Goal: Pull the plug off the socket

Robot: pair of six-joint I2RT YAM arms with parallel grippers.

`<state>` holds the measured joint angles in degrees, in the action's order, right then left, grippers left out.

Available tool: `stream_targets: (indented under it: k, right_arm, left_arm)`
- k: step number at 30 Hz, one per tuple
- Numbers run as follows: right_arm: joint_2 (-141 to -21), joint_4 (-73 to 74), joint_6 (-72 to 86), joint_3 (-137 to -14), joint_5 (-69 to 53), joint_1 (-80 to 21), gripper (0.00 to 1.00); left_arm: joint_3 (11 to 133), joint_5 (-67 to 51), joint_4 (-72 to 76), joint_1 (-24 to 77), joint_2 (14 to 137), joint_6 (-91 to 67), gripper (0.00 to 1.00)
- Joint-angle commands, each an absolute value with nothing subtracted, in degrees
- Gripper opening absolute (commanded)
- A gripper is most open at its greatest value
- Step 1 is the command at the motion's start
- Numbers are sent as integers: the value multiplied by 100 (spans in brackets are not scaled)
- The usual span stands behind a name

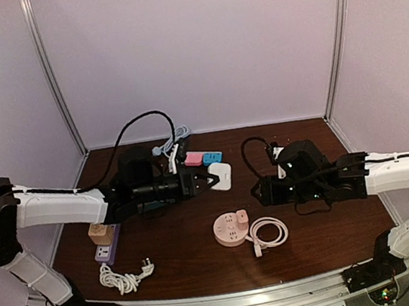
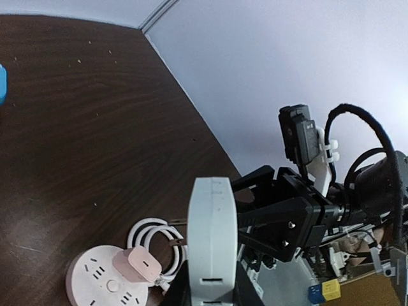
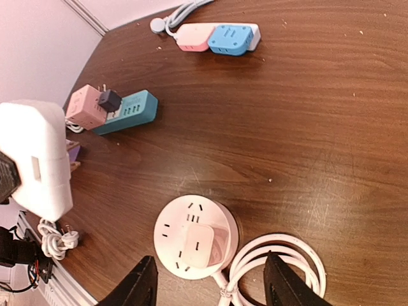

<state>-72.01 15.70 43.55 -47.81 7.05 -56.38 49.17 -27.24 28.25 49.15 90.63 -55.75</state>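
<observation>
A round pink socket [image 1: 232,228] lies on the brown table with a pink plug [image 1: 239,218] seated in it and a coiled white cable [image 1: 269,230] beside it. My left gripper [image 1: 199,179] is shut on a white socket block [image 1: 220,175], held above the table behind the round socket; the block is in the lower middle of the left wrist view [image 2: 212,245]. My right gripper [image 1: 259,191] is open and empty. In the right wrist view its fingers [image 3: 145,280] straddle the space above the round socket [image 3: 175,224] and its plug [image 3: 197,245], not touching them.
A pink and blue power strip [image 1: 201,157] lies at the back. A teal strip with a pink adapter and a black plug [image 3: 121,109] lies under the left arm. A purple strip [image 1: 107,250] and a bundled cord [image 1: 127,276] are at the front left.
</observation>
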Motion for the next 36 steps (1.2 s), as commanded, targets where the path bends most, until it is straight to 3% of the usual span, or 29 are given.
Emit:
stream_targets:
  k: [1, 7, 15, 19, 28, 36]
  right_arm:
    - [-6881, 1129, 4157, -5044, 318, -5519, 59]
    - [-6599, 445, 4293, -5189, -252, -5359, 64]
    - [-6663, -272, 4729, -5353, -1014, -5265, 67]
    - [-6958, -278, 4873, -5593, -1372, -5265, 67]
    - [-7254, -561, 5182, -5621, -1924, -5265, 66]
    - [-7492, -634, 5267, -5498, -2334, -5265, 64]
  left_arm:
    - [5898, -1550, 5, 5109, 8473, -3120, 0]
    - [6807, 1130, -1490, 6027, 8192, -1371, 0]
    - [6853, 4863, -1071, 7551, 8263, 791, 0]
    - [6610, 6087, 62, 8018, 8544, 2111, 0]
    - [6038, 7195, 3166, 8321, 9329, 5115, 0]
    - [5639, 7324, 8513, 8399, 10466, 9686, 0]
